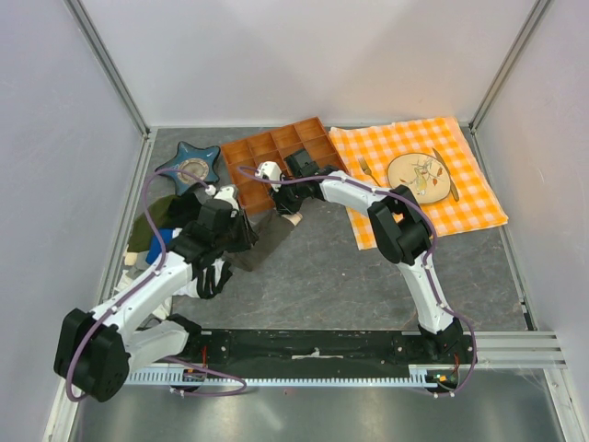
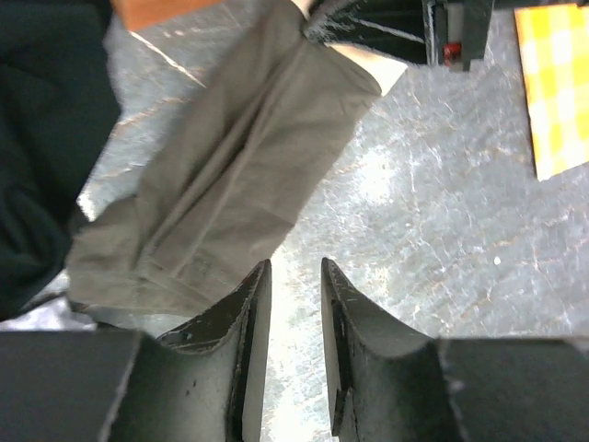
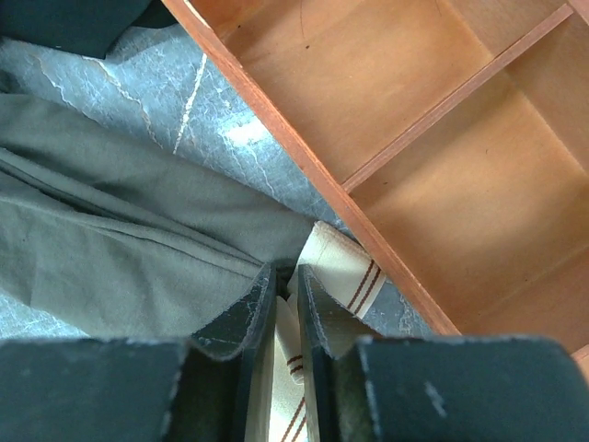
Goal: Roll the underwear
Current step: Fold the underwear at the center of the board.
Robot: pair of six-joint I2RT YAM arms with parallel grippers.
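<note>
The underwear [image 2: 230, 175], folded into a strip, lies at the tray's [image 3: 304, 157] six o'clock. The right gripper [image 3: 285, 273] pinches its one-o'clock end, apparently as an anchor; the left gripper [image 2: 294, 269], parted and empty, sits at seven o'clock, likely to start rolling.

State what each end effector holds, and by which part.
Right end effector pinches the underwear by its cream striped band, beside the wooden tray. Left end effector holds nothing.
</note>
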